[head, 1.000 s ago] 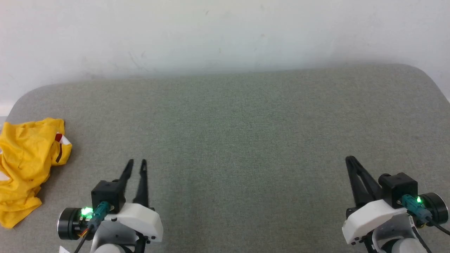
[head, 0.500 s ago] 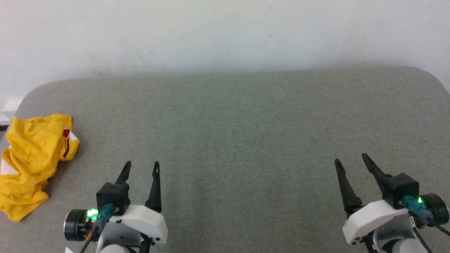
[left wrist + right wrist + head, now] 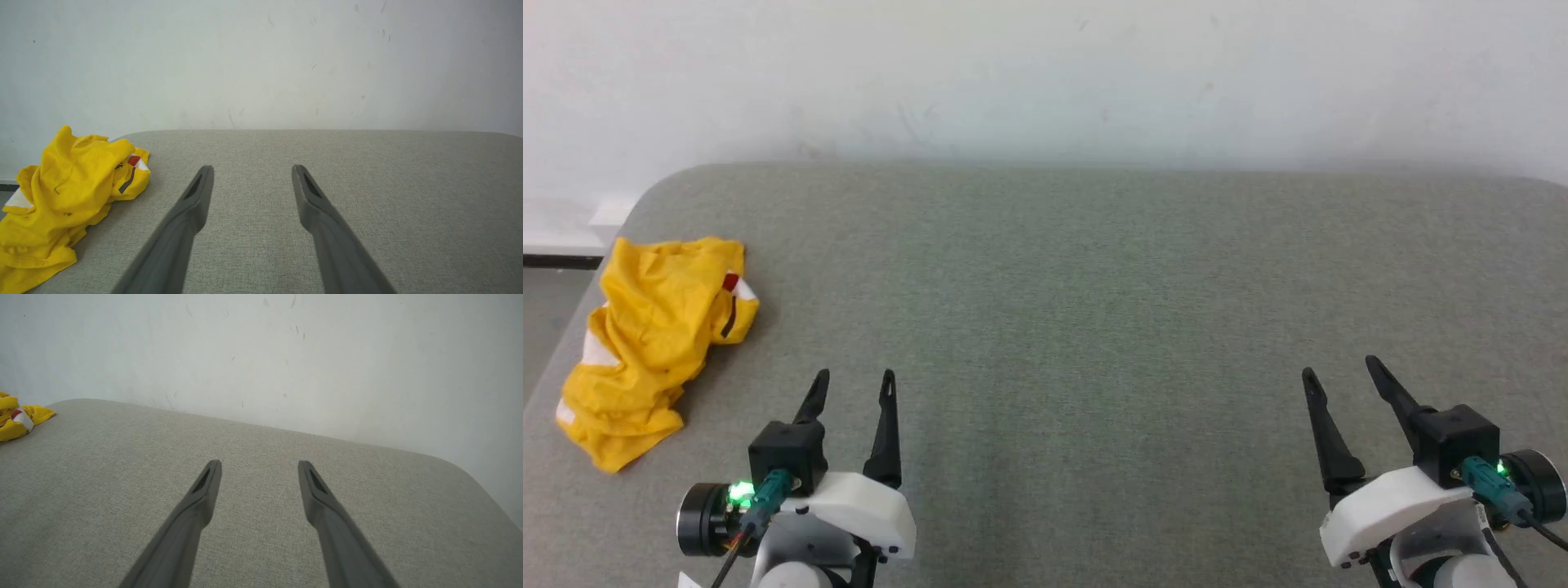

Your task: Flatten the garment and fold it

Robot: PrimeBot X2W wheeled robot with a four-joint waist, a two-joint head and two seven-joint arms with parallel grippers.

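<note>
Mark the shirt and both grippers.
shirt [image 3: 654,343]: head view, middle of the crumpled heap.
left gripper [image 3: 855,376]: head view, midway between the tips of its open jaws.
right gripper [image 3: 1340,367]: head view, midway between the tips of its open jaws.

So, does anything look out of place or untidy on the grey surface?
Yes. The garment lies crumpled in a heap at the left edge of the grey surface, far off centre, instead of spread flat. The left gripper and right gripper are both open, touching nothing. Nothing else stands out.

Head camera looks down; low wrist cameras share table [image 3: 1094,286] and wall [image 3: 261,61].
</note>
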